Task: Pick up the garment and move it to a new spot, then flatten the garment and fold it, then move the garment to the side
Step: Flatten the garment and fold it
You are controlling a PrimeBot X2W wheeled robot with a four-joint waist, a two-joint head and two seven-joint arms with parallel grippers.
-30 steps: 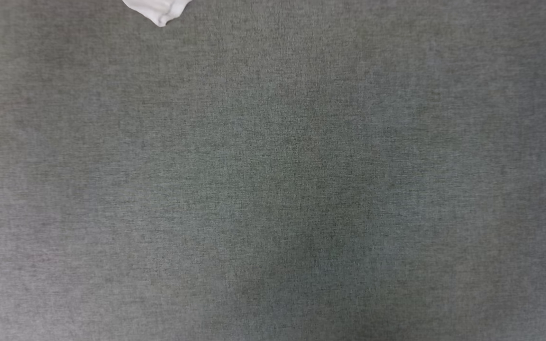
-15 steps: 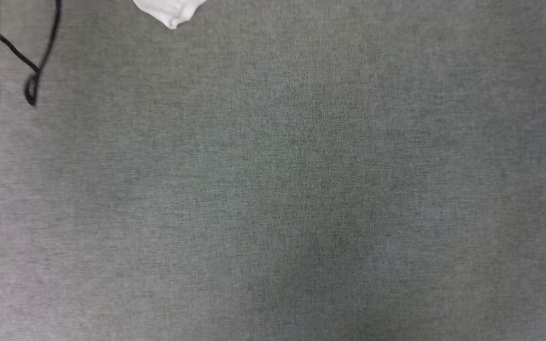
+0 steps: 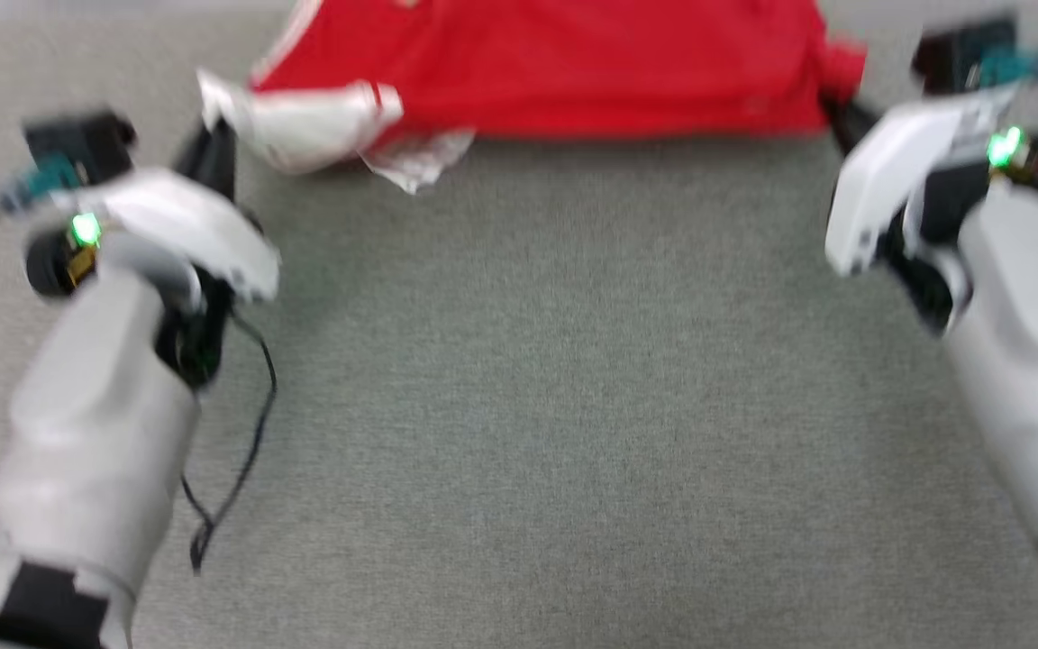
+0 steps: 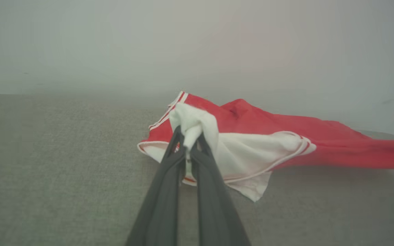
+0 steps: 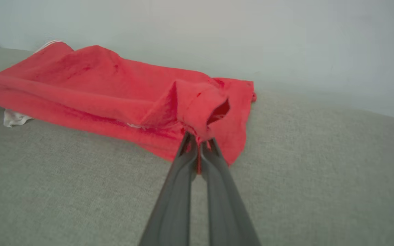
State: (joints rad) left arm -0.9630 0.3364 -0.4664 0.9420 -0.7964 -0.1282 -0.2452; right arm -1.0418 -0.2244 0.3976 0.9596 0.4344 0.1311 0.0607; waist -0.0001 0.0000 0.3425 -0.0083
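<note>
At opposite ends of the garment [image 3: 573, 72], left gripper [image 4: 190, 136] and right gripper [image 5: 198, 140] clench cloth; advise even tension, level travel

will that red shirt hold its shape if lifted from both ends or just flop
Likely floppy: the red T-shirt sags in folds between the left claw and the right claw. Probably light, since small pinches raise its ends. It may drag rather than glide on the grey cloth surface.

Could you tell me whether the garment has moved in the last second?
Cannot tell: the head camera shifted, and the plain grey surface gives the garment no fixed mark.
</note>
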